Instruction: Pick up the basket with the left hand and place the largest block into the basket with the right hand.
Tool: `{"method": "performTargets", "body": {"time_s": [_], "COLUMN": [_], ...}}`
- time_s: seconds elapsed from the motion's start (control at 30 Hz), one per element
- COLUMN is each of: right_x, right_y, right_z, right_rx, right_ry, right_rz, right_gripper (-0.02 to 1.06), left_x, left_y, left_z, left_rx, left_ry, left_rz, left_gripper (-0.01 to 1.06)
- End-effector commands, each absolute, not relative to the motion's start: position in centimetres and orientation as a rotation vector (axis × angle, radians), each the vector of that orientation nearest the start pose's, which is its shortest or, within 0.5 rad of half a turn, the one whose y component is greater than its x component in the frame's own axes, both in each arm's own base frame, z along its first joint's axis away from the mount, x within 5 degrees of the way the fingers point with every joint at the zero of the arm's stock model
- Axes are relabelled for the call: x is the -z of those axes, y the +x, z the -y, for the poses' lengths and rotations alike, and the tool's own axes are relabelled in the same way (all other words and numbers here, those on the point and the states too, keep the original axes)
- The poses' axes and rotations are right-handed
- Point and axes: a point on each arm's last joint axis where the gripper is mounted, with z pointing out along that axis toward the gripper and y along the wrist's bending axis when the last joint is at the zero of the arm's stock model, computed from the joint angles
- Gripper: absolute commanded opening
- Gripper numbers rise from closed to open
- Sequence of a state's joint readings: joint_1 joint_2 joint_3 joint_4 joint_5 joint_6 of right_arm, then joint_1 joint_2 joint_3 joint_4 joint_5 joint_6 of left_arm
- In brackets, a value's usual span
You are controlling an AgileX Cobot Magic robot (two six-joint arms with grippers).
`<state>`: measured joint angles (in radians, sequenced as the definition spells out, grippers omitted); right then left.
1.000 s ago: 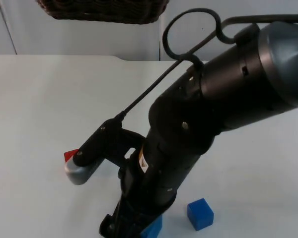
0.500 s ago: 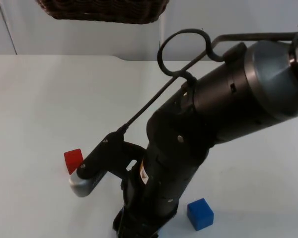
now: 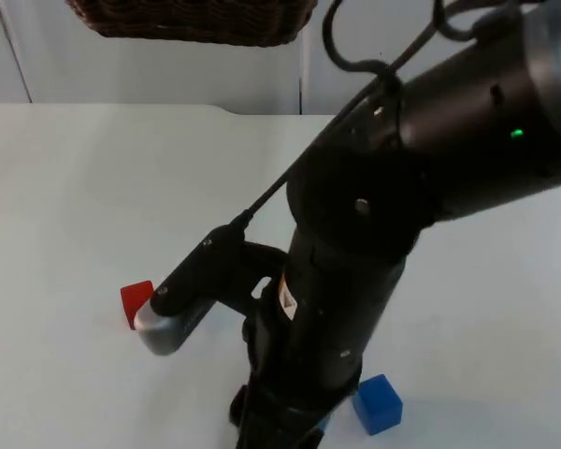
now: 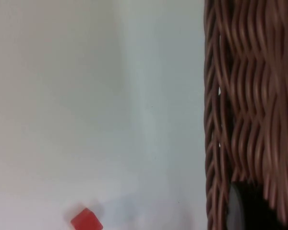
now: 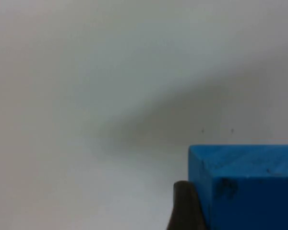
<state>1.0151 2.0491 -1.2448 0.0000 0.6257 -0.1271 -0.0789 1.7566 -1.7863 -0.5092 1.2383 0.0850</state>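
Against the right gripper's fingertip [image 5: 182, 208] sits a smooth, square-edged blue block [image 5: 245, 184].

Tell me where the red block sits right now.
The red block lies on the white table at the left of the top view, beside the right arm's wrist, well left of the small blue block.

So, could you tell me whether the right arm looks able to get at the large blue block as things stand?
Probably yes: the right gripper hangs low over the table, and in the right wrist view the large blue block sits right beside a fingertip, with nothing between them.
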Motion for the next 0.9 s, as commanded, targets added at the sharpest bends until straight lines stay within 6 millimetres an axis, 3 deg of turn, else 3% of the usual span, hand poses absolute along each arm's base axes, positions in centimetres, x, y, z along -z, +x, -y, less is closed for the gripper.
{"method": "performTargets", "body": {"time_s": [0.0, 0.27, 0.47, 0.6, 0.87], "right_x": [-12.7, -13.8, -15.2, -17.5, -21.7], "right_y": [19.4, 15.9, 14.6, 13.4, 12.3], "right_z": [-32.7, -29.9, -27.5, -25.2, -23.1], "right_rx": [-0.147, -0.196, -0.222, -0.258, -0.302], "right_ry": [-1.608, -1.615, -1.580, -1.533, -1.482], "right_rz": [-2.453, -2.426, -2.416, -2.388, -2.324], "right_gripper": [0.00, 0.00, 0.00, 0.00, 0.00], "left_x": [-37.9, -37.9, -37.9, -37.8, -36.8], "left_y": [36.9, 36.9, 36.9, 37.0, 37.7], "left_z": [7.3, 7.3, 7.3, 7.3, 7.4], "left_rx": [0.722, 0.722, 0.722, 0.717, 0.726], "left_ry": [0.126, 0.126, 0.126, 0.126, 0.119], "left_rz": [-2.578, -2.578, -2.578, -2.582, -2.607], "left_gripper": [0.00, 0.00, 0.00, 0.00, 0.00]}}
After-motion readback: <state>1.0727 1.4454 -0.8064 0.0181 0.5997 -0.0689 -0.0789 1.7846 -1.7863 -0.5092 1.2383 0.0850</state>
